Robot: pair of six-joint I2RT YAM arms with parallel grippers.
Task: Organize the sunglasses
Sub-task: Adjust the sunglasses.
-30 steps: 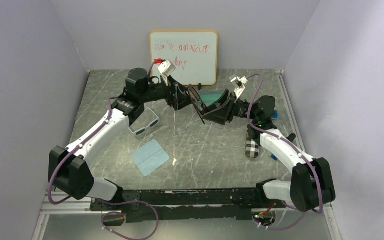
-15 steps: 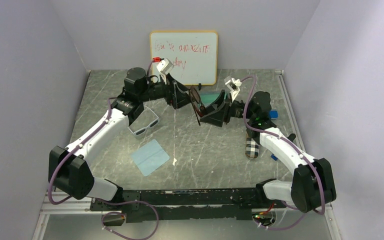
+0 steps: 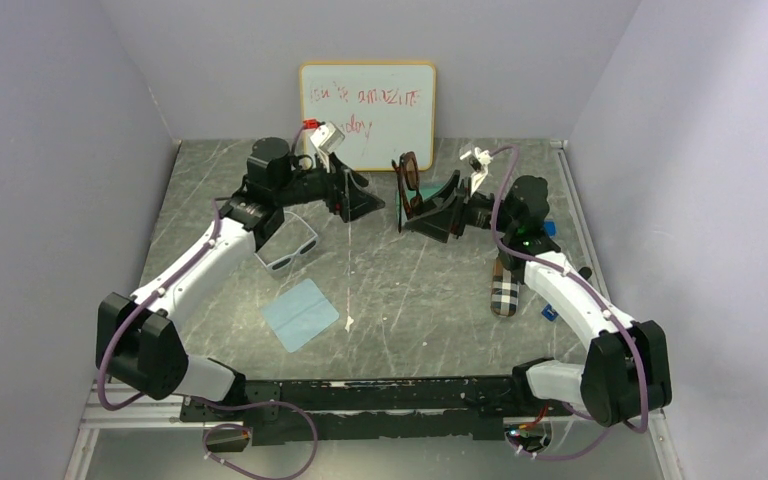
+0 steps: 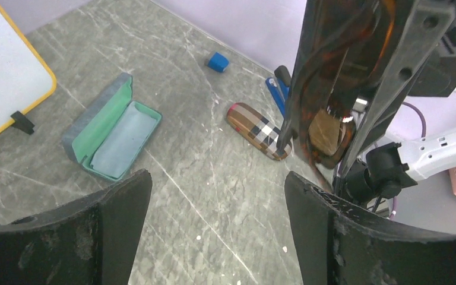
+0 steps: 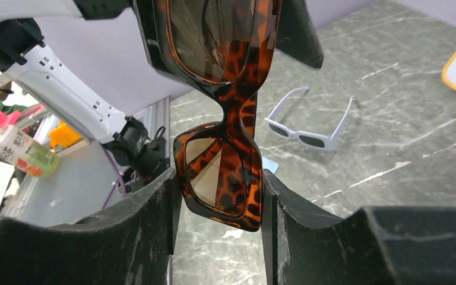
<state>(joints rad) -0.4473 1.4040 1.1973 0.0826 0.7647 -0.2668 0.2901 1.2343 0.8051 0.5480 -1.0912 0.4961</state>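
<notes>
My right gripper point(image 3: 418, 208) is shut on the brown tortoiseshell sunglasses point(image 3: 407, 178) and holds them upright above the table's far middle. In the right wrist view the fingers point(image 5: 154, 225) clamp one amber lens rim of the sunglasses point(image 5: 221, 178). My left gripper point(image 3: 368, 203) is open and empty just left of them. In the left wrist view its jaws stand wide apart, with the brown sunglasses point(image 4: 332, 71) ahead on the right. The white sunglasses point(image 3: 295, 250) lie unfolded on the table under the left arm, and they also show in the right wrist view point(image 5: 312, 127).
An open grey-blue case point(image 4: 110, 133) with a green lining lies near the whiteboard point(image 3: 367, 115). A closed plaid case point(image 3: 503, 290) lies by the right arm. A light-blue cloth point(image 3: 300, 313) lies front left. A small blue block point(image 3: 547, 228) sits at the right.
My left gripper has stayed open just left of the brown sunglasses. My right gripper still holds them and has turned them more upright.
</notes>
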